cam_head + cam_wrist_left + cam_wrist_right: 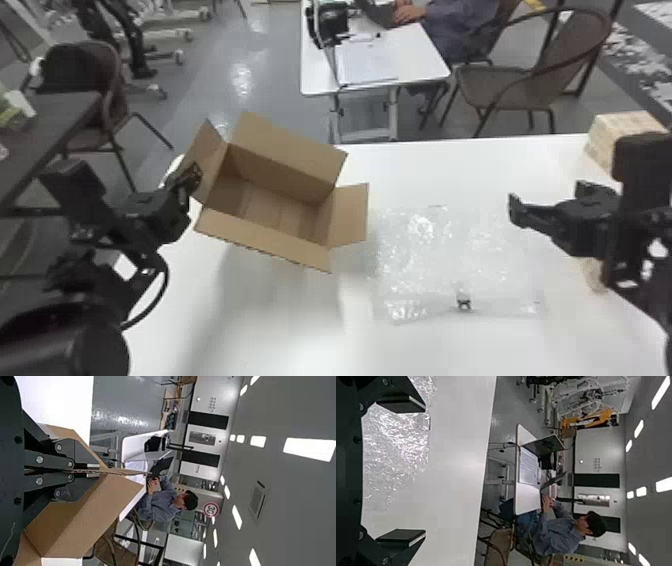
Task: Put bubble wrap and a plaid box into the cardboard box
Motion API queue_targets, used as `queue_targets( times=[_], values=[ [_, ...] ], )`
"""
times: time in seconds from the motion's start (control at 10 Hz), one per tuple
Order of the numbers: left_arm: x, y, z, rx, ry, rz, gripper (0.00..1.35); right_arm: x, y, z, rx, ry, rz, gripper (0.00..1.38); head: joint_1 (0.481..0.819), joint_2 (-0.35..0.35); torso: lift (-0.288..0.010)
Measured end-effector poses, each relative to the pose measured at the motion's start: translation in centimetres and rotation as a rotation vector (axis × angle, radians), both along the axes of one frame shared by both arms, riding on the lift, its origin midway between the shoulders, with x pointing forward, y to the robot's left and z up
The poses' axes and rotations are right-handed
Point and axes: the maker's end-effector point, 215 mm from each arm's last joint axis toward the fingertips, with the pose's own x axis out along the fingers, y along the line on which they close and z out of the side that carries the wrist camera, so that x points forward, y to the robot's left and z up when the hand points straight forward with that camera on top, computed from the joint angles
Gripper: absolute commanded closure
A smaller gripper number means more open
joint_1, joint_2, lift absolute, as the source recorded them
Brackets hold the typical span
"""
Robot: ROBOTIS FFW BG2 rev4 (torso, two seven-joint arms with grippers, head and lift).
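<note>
Toward right edge of desk [280,330], bubble wrap [440,255] (looks flimsy; pinch edge); right claw [422,471] spread, left claw [93,470] clenching box flap [211,155].

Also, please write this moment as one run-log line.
left gripper shut on a flap of open brown cardboard box; right gripper open, empty; clear bubble wrap flat on white table; beige plaid box at far right

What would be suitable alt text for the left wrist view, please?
The robot's left gripper is shut on a flap of an open cardboard box. Beyond it, a white desk and a brown chair stand on a grey floor.
</note>
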Motion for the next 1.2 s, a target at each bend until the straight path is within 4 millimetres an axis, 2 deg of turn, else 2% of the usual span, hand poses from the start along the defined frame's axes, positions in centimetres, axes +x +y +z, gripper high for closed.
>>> queue_targets(
  times=[0.2,0.4,0.5,0.8,1.2],
  values=[
    [0.2,-0.2,0.1,0.011,0.001,-0.002,1.23,0.7,2.5,0.8,0.005,0.051,0.043,0.18,0.671,0.167,-0.108],
    [0.3,-0.2,0.2,0.015,0.0,-0.002,1.23,0.4,6.0,-0.4,0.046,0.158,0.095,0.18,0.675,0.199,-0.108],
    [0.4,-0.3,0.3,0.02,-0.003,-0.004,1.23,0.2,7.0,-1.4,0.05,0.219,0.102,0.18,0.679,0.21,-0.108],
    [0.8,-0.7,0.9,0.043,-0.01,-0.016,1.23,-0.4,8.4,-5.2,0.01,0.456,0.11,0.18,0.695,0.22,-0.108],
    [1.8,-2.2,1.2,0.084,-0.007,-0.039,1.23,-1.5,8.4,-11.4,-0.045,0.721,0.078,0.17,0.695,0.207,-0.108]
  ],
)
